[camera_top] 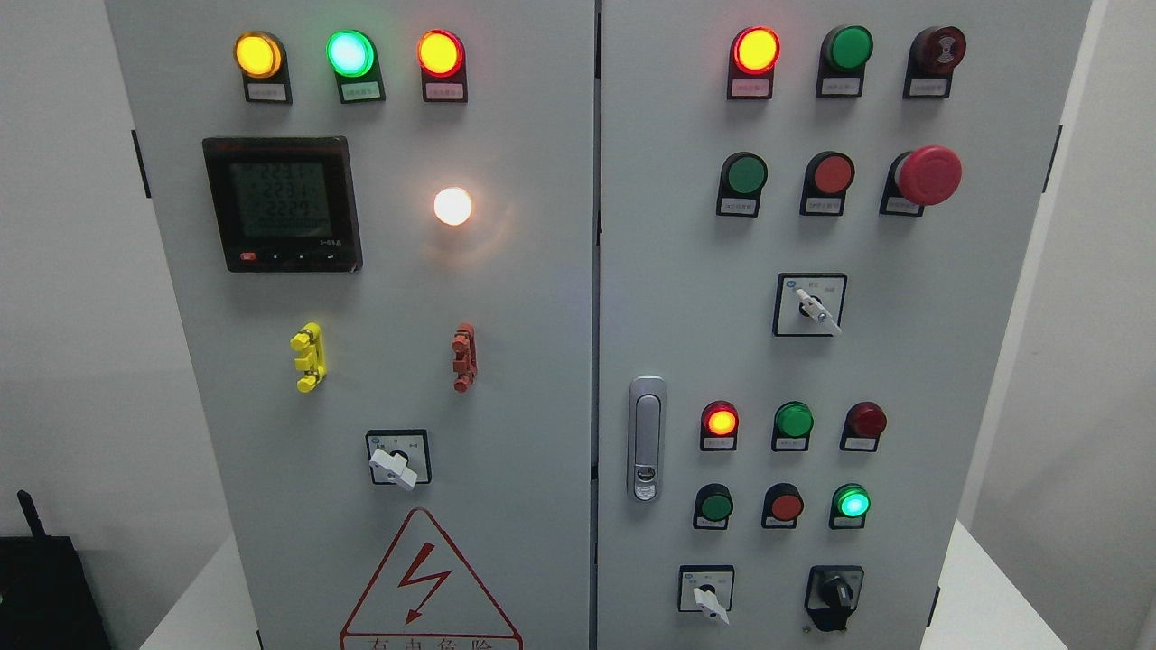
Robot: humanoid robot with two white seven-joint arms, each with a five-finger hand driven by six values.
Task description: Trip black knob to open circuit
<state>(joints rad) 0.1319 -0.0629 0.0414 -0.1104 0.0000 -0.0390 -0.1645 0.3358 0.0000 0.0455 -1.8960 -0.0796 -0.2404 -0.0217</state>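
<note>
The black knob [834, 598] is a rotary switch at the bottom right of the right cabinet door, on a black plate. Its handle points down, slightly to the left. Neither of my hands or arms shows in the head view. Nothing touches the knob.
A white-handled selector [705, 599] sits left of the black knob, two more white selectors [817, 310] [395, 467] higher up. A red mushroom stop button [928, 175] sticks out at upper right. A door latch [646, 439] is at the centre. A black device [41, 587] stands lower left.
</note>
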